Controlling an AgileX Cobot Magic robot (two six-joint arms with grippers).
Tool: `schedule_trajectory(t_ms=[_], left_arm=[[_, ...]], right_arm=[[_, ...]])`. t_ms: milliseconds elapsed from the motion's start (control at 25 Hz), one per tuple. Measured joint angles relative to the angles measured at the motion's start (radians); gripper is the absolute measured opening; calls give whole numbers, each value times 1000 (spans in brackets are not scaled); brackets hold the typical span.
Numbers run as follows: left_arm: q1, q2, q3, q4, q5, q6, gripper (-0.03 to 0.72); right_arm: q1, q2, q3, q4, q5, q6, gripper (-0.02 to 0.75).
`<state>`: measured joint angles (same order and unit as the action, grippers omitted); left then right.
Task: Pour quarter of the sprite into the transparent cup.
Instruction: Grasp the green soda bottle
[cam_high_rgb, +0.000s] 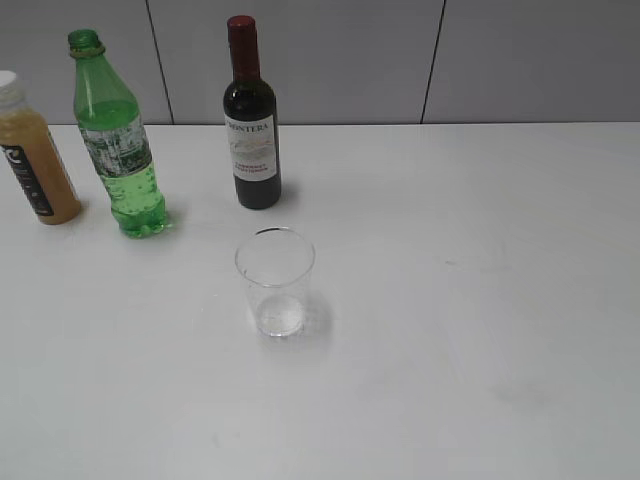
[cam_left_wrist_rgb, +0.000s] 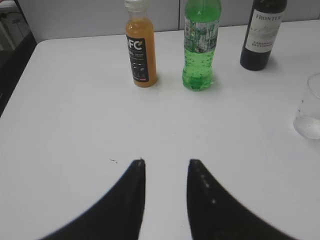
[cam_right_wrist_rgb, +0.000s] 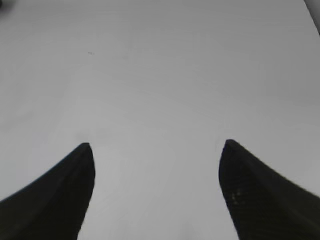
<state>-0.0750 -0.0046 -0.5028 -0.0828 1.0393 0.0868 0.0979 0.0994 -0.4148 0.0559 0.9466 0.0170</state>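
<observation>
The sprite, a tall green bottle with a white-grey label, stands upright at the back left of the white table. It also shows in the left wrist view. The transparent cup stands upright in the middle, in front of the bottles, and at the right edge of the left wrist view. My left gripper is open and empty, well short of the sprite. My right gripper is open wide and empty over bare table. Neither arm shows in the exterior view.
An orange juice bottle with a white cap stands left of the sprite, also in the left wrist view. A dark wine bottle with a red cap stands behind the cup, also in the left wrist view. A grey wall runs behind the table.
</observation>
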Motion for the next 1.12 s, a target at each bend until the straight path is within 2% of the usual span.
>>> schedule_trajectory(t_ms=[240,1120], left_arm=[[0,0,0,0,0,0,228],[0,0,0,-5,0,0,228]], right_arm=[[0,-100,1,0,0,0,594],[0,-102,1,1,0,0,594]])
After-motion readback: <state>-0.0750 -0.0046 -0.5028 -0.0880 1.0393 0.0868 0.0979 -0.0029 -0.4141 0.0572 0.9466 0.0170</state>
